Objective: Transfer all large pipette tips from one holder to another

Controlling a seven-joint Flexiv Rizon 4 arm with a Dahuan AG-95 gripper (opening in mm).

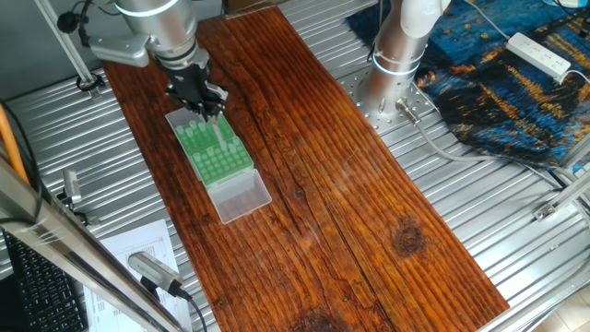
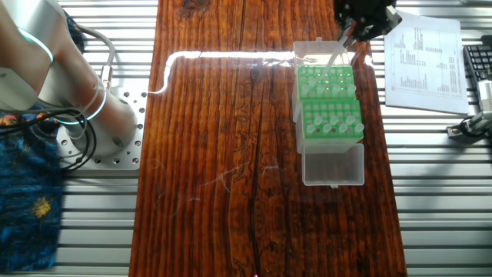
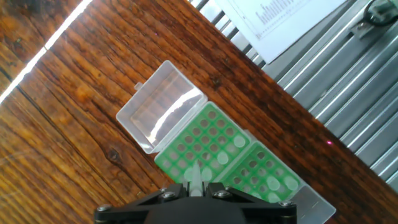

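Dark wooden planks (image 1: pixel 350 184) lie across a ribbed metal desk (image 1: pixel 479 212), with a printed paper sheet (image 2: pixel 425 65) to one side and a blue patterned cloth (image 1: pixel 498 83) near the arm's base (image 1: pixel 392 69).

On the wood sit two green racks end to end, each in a clear plastic box with its lid folded open flat. One rack (image 2: pixel 326 82) holds a row of tips, most of its holes showing open. The other rack (image 2: pixel 332 119) carries several large pipette tips (image 2: pixel 338 123), whitish round tops standing upright in its holes, gathered mostly along the rows farther from the first rack. One clear lid (image 2: pixel 333 165) lies beyond that rack; the other lid (image 2: pixel 319 52) lies at the opposite end, below the gripper.

The gripper (image 3: pixel 198 186) hangs over the end of the first rack. In the hand view its two black fingers (image 3: pixel 171 196) are drawn close together with a single translucent tip (image 3: pixel 195 176) clamped between them, the tip pointing down toward the green grid. In the other fixed view that tip (image 2: pixel 337 52) shows as a pale sliver slanting below the black gripper (image 2: pixel 350 35), above the clear lid and not touching the rack.
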